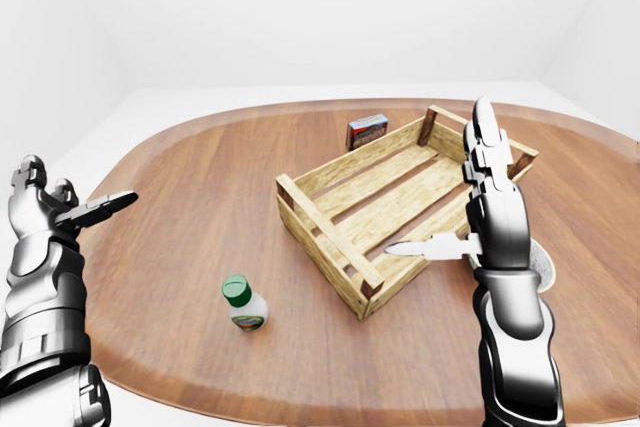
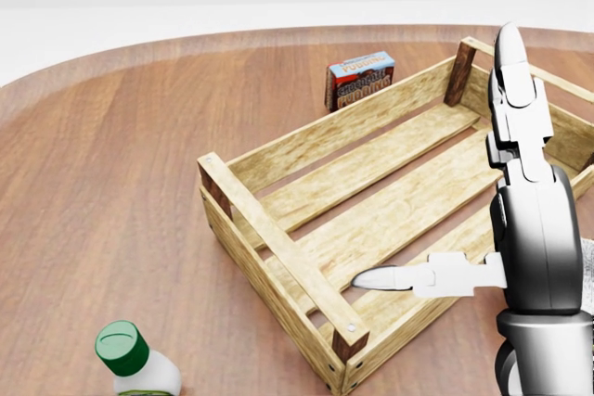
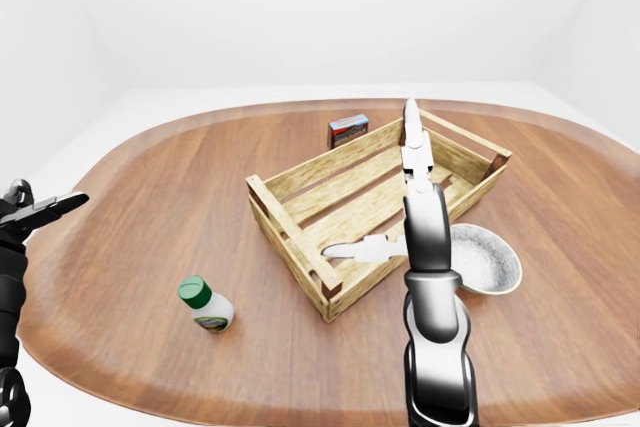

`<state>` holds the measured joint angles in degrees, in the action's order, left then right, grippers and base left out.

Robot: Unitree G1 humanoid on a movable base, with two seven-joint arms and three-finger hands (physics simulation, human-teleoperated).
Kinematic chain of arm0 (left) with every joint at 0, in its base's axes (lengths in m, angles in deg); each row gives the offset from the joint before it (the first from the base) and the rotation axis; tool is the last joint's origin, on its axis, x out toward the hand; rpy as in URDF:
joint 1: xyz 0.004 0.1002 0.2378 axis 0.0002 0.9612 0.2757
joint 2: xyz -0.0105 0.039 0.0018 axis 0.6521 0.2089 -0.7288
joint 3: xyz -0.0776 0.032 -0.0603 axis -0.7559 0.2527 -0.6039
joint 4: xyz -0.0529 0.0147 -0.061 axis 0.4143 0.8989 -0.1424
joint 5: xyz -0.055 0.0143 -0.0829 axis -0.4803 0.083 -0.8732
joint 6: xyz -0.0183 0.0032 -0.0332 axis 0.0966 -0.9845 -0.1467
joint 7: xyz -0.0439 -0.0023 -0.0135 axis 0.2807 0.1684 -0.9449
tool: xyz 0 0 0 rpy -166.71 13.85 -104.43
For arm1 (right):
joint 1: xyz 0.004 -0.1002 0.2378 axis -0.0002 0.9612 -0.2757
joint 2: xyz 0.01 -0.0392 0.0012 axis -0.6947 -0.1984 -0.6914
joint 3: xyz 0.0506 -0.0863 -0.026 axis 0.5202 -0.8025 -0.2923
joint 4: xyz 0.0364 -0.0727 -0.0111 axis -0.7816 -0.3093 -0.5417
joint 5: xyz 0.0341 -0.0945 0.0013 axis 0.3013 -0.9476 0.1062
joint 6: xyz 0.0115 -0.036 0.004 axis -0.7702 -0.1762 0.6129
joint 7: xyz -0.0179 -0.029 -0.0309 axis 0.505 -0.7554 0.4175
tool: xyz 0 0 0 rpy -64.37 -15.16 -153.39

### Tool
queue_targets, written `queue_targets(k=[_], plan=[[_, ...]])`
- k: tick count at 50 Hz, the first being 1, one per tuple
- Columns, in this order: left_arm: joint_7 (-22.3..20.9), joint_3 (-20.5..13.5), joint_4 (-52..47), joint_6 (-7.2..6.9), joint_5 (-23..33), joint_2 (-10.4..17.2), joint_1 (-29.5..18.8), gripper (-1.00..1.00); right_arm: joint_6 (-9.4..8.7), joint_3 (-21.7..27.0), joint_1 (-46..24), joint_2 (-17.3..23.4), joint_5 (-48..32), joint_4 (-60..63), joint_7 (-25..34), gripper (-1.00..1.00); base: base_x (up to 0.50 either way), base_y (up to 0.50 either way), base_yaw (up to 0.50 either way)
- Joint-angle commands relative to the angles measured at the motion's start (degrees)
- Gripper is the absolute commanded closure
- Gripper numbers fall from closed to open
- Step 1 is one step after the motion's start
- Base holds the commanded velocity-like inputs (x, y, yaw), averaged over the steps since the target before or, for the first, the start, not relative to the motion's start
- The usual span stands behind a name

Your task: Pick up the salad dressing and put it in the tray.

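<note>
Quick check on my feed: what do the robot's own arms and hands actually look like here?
Both arms are glossy silver-grey metal with black joint bands. The right hand has a dark grey palm block, segmented pale fingers and a white pointed thumb. The left hand looks darker, with grey knuckles. No cables, markings or sleeves show.

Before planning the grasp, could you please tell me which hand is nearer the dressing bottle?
Left, though not by much. The left hand is raised up-left of the bottle; the right hand hovers over the crate, on the bottle's right.

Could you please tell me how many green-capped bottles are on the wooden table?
1: the green-capped white salad dressing bottle stands left of the slatted wooden crate tray; none seems hidden.
</note>
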<state>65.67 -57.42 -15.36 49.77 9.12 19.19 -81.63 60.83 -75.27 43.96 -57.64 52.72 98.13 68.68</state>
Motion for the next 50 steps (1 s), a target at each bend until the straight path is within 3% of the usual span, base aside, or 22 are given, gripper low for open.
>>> queue_targets(k=[1, 31, 34, 39, 44, 46, 48, 50], plan=[[-0.3, 0.1, 1.0, 0.00, -0.1, 0.1, -0.3, -1.00, 0.00, -0.9, 0.2, -0.1, 0.3, -1.1, -0.3, -1.00, 0.50, 0.00, 0.00], [-0.1, -0.2, -0.9, 0.00, -0.2, 0.0, 0.3, -1.00, 0.00, 0.4, -0.6, 0.6, -1.8, -0.8, -0.2, -1.00, 0.50, -0.04, 0.00], [-0.1, -0.1, -0.4, 0.00, -0.2, 0.0, 0.2, -1.00, 0.00, 0.0, -0.3, 2.6, -10.8, 0.4, -1.5, -1.00, 0.50, 0.02, 0.00], [-0.1, -0.1, -0.3, 0.00, -0.2, 0.0, 0.2, -1.00, 0.00, 1.6, -0.5, 2.3, -16.6, 2.1, 0.1, -1.00, 0.48, 0.32, 0.00], [-0.1, 0.0, -0.2, 0.00, -0.2, 0.0, 0.1, -1.00, 0.00, 3.6, -0.8, 0.9, -14.4, 3.3, 0.5, -1.00, 0.46, 0.35, 0.00], [0.0, 0.0, -0.4, 0.00, -0.2, 0.0, 0.2, -1.00, 0.00, 6.4, -1.1, -0.2, -7.0, 7.3, 1.6, -1.00, 0.23, 0.15, 0.00], [-0.1, -0.1, 0.0, 0.00, -0.2, 0.0, 0.1, -1.00, 0.00, 9.5, -0.9, 0.1, -6.3, 9.9, -0.7, -1.00, 0.00, 0.00, 0.00], [-0.1, 0.0, 0.0, 0.00, -0.2, 0.0, 0.1, -1.00, 0.00, 11.9, -0.1, 2.1, -2.1, 10.7, 1.6, -1.00, 0.00, 0.00, 0.00]])
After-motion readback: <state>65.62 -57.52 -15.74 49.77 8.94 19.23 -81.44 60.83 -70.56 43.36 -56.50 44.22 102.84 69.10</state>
